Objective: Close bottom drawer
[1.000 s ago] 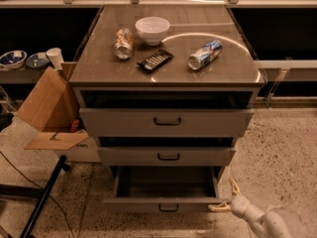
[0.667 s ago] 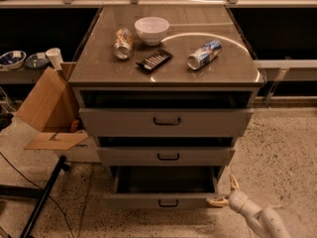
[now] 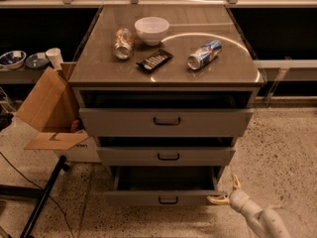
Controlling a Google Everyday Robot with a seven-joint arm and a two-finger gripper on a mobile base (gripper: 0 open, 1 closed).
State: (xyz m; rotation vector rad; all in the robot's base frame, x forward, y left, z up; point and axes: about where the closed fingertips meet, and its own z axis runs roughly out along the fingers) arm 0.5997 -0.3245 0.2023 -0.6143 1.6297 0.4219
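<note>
My gripper (image 3: pixel 226 191) has closed in on the right front corner of the bottom drawer (image 3: pixel 133 198), jaws released (nothing held). The drawer has slid in slightly but is still open, so more pushing is needed.

The single camera stands in front of the table (image 3: pixel 101 66), raised above its top and tilted downward, facing the drawer fronts squarely from fairly near. The table fills the middle of the view, with floor (image 3: pixel 287 148) at 3 and 6 o'clock. The gripper (image 3: pixel 225 192) enters at 5 o'clock, jaws spread, by the right end of the bottom drawer (image 3: pixel 163 198).
</note>
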